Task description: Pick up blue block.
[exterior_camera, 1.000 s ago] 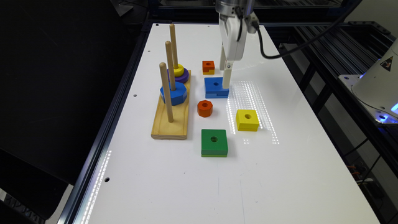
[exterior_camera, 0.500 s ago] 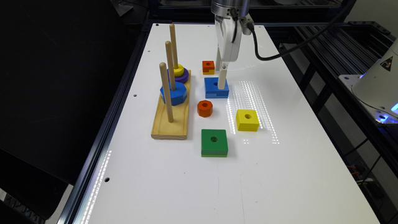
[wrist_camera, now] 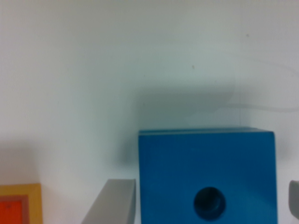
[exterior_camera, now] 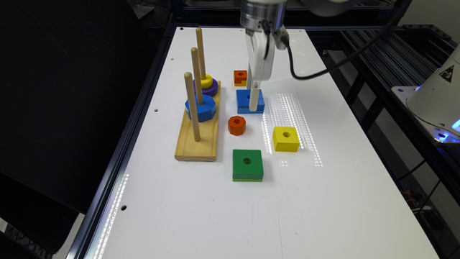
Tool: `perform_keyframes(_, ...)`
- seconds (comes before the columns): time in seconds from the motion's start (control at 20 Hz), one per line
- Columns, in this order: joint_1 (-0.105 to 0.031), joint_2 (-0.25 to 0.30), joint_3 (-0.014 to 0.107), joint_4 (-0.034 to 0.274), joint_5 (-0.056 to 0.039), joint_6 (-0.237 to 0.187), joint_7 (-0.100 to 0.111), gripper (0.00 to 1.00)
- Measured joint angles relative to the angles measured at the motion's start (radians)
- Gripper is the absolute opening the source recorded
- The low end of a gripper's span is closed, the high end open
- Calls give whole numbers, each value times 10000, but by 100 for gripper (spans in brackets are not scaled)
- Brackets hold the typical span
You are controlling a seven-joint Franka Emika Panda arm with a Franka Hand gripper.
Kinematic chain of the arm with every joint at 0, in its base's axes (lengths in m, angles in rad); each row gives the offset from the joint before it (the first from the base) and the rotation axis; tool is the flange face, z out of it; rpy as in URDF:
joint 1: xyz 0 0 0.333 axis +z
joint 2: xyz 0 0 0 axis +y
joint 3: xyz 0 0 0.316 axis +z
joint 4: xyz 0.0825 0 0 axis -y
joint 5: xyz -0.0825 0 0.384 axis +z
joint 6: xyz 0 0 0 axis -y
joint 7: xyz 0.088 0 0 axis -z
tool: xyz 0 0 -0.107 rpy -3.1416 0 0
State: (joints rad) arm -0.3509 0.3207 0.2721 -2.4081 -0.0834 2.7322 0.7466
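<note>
Exterior view: the green square (exterior_camera: 247,164) is lying nearest, the yellow block (exterior_camera: 285,138) and orange octagon (exterior_camera: 237,125) sitting just beyond. Farther back, the blue block (exterior_camera: 244,101) is resting flat on the white table (exterior_camera: 323,201), with the gripper (exterior_camera: 251,94) standing spread around it, fingers (wrist_camera: 114,203) flanking its sides.

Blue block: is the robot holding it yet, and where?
Not yet. The gripper is open, one finger on each side of the blue block, which sits on the table.

Glossy white table (exterior_camera: 323,201); pale wooden peg base (exterior_camera: 197,144).
</note>
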Motion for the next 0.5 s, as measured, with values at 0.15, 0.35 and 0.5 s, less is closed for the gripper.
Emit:
perform_keyframes(0.15, 4, 148, -15, 166, -29, -18, 5, 100)
perform_keyframes(0.35, 5, 147, -20, 170, -30, -18, 6, 100)
perform_keyframes(0.5, 5, 147, -24, 172, -30, -17, 6, 100)
